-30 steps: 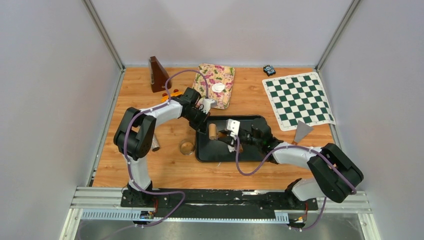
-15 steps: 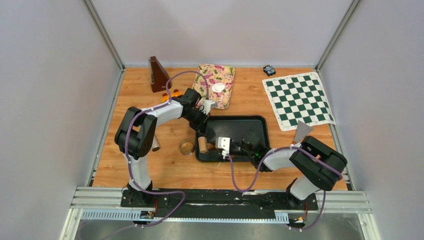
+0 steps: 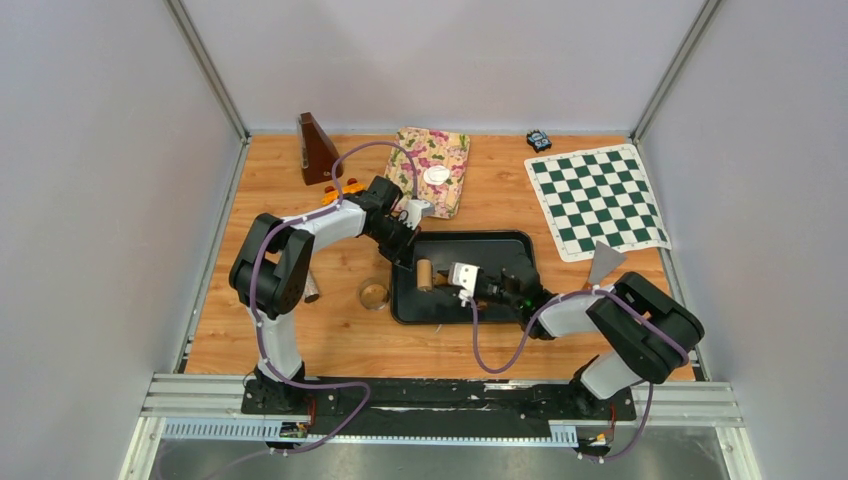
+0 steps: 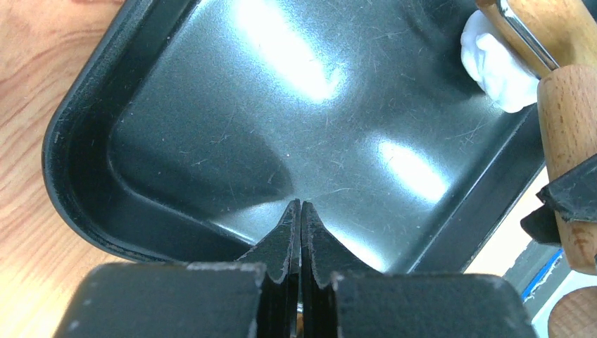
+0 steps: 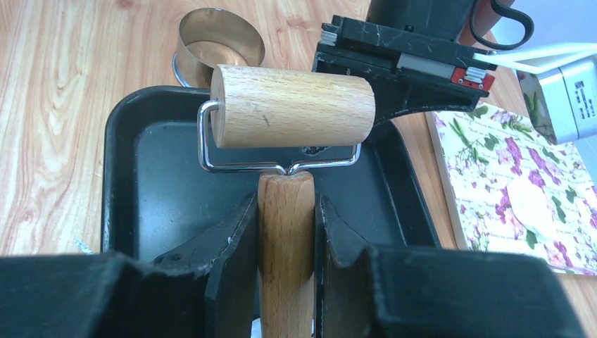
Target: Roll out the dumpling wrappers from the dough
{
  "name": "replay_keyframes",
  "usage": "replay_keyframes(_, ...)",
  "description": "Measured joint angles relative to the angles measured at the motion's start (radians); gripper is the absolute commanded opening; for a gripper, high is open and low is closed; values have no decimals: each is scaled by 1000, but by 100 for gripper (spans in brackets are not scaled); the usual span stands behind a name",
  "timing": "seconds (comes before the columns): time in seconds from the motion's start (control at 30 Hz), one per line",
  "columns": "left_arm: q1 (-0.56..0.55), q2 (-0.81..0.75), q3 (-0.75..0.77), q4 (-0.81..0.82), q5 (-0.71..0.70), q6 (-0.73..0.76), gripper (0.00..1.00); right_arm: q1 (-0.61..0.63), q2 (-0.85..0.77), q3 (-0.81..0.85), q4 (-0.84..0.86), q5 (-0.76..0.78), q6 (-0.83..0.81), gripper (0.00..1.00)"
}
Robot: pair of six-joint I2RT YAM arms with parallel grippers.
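Note:
One round white dumpling wrapper (image 3: 436,175) lies on the floral board (image 3: 450,150); it also shows in the right wrist view (image 5: 529,203). A white dough lump (image 4: 496,67) lies in the black tray (image 3: 500,250), partly under the wooden roller (image 3: 425,272). My right gripper (image 3: 452,284) is shut on the roller's handle (image 5: 285,225), with the roller head (image 5: 292,105) over the tray's left part. My left gripper (image 3: 407,252) is shut and empty; its tips (image 4: 300,205) sit on the tray floor just inside the left back corner.
A metal ring cutter (image 3: 373,294) stands on the table left of the tray, seen also in the right wrist view (image 5: 218,42). A metronome (image 3: 318,148), a chessboard mat (image 3: 597,200), a grey scraper (image 3: 603,264) and a small brown cylinder (image 3: 310,290) lie around.
My right gripper drew the roller toward the tray's near left corner, then pushed it back toward the middle left. The left arm has not moved.

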Motion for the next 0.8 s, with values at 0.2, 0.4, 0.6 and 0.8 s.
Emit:
replay_keyframes(0.2,0,0,0,0,0,0,0,23,8,8,3,16,11,0)
replay_keyframes(0.4,-7,0,0,-2,0,3,0,127,103,68,88,118,35,0)
replay_keyframes(0.6,-8,0,0,-2,1,3,0,130,130,76,120,126,43,0)
replay_keyframes(0.8,-9,0,0,-3,1,3,0,11,71,42,79,6,37,0)
